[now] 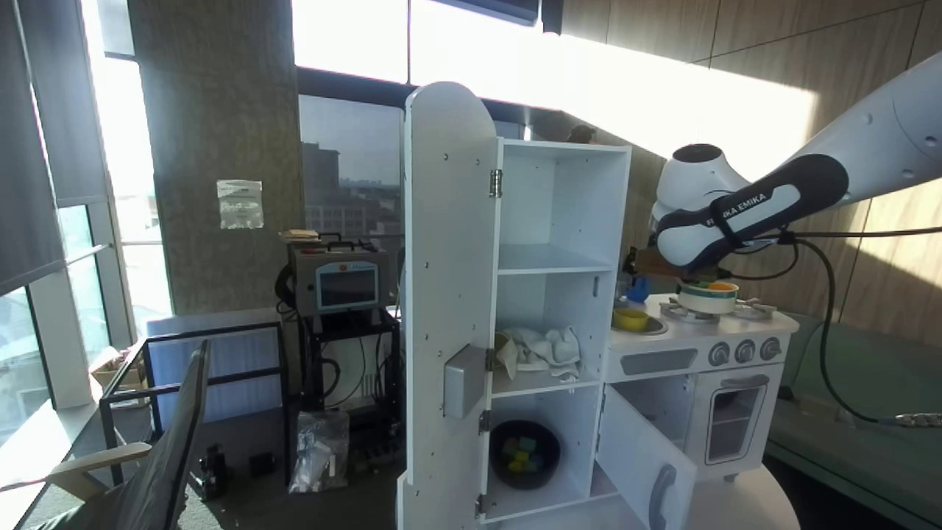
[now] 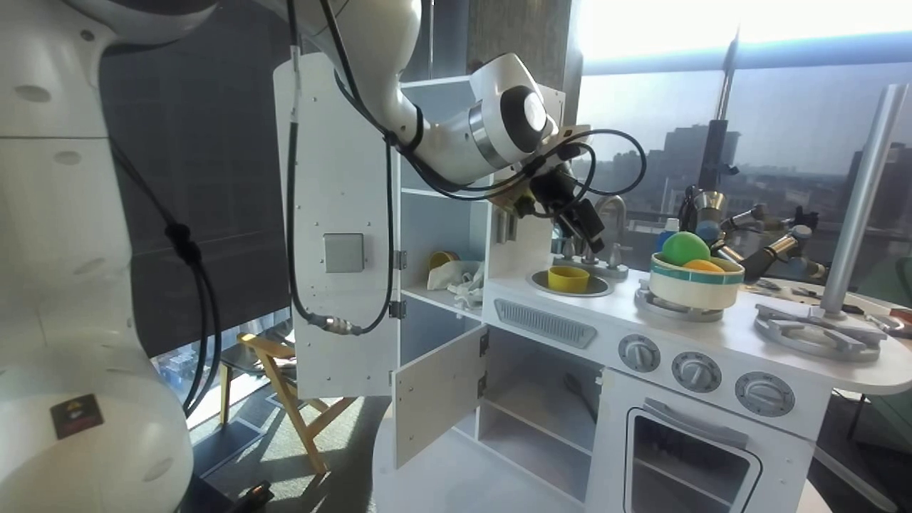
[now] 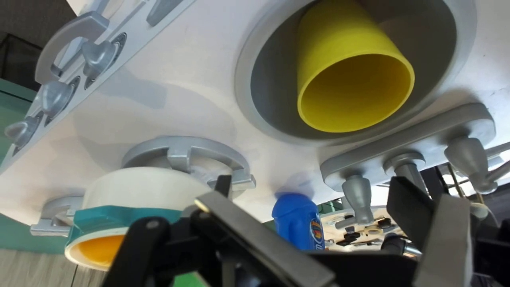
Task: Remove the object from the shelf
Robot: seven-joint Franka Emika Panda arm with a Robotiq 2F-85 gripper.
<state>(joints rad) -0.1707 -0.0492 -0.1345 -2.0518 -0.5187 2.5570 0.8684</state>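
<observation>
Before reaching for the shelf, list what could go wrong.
The open gripper looks close to the tap and might clip it. Pulling the cloth could drag the yellow item beside it off the shelf. The cable hangs in a loop and may snag on the tall door.

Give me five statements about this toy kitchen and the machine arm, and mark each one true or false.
1. A yellow cup is in the sink. True.
2. The gripper is clamped on the yellow cup. False: its fingers stand apart, with nothing held between them.
3. The pot sits on a burner. True.
4. The dark bowl is at the top of the cabinet. False: it sits at the bottom.
5. A white cloth lies in the cabinet, above the dark bowl. True.
</observation>
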